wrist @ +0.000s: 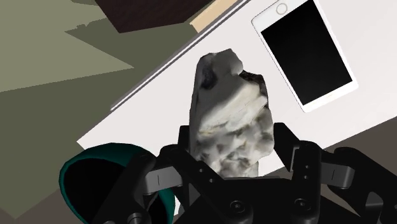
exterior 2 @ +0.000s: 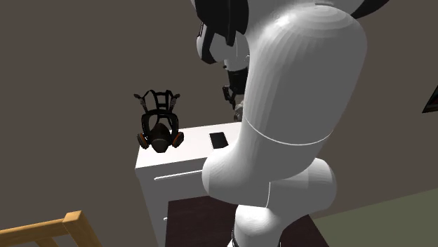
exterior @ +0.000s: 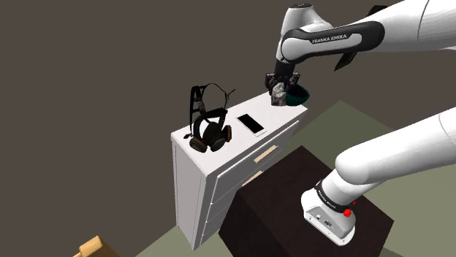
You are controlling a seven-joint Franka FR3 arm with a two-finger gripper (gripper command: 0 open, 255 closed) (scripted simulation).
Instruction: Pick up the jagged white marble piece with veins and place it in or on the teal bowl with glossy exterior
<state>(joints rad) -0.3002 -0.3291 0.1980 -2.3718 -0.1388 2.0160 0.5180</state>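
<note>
Black jaws around jagged, grey-white, dark-flecked rock near teal bowl

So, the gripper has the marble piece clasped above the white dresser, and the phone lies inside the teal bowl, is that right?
Not quite: the wrist view shows the phone flat on the dresser top, outside the teal bowl. The gripper does clasp the marble piece above it.

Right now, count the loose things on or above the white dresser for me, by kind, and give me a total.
Gas mask: 1
Phone: 1
Bowl: 1, teal
Rock: 1, white with dark veins, clasped in the gripper
Total: 4
</note>
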